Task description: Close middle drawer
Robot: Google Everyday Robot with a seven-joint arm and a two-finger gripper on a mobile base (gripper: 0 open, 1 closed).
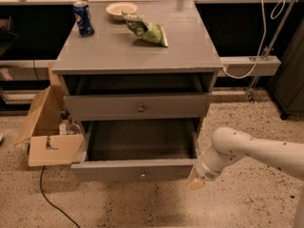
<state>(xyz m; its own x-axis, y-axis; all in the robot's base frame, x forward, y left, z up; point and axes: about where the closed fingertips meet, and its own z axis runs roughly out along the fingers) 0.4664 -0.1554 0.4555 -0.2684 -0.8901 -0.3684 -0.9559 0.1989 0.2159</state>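
Observation:
The middle drawer (118,170) of the grey cabinet is pulled far out, and its empty inside shows. Its small knob (142,175) sits at the centre of the front. My gripper (195,182), tan at the tip of the white arm (251,150), is at the right end of the drawer front, touching or almost touching the corner. The drawer above (140,107), also with a round knob, stands nearly shut with a dark gap over it. The lowest drawer is hidden under the open one.
On the cabinet top (118,51) stand a blue can (83,18), a white bowl (121,8) and a green snack bag (146,30). An open cardboard box (47,132) stands at the left of the cabinet. A black cable (50,198) lies on the speckled floor.

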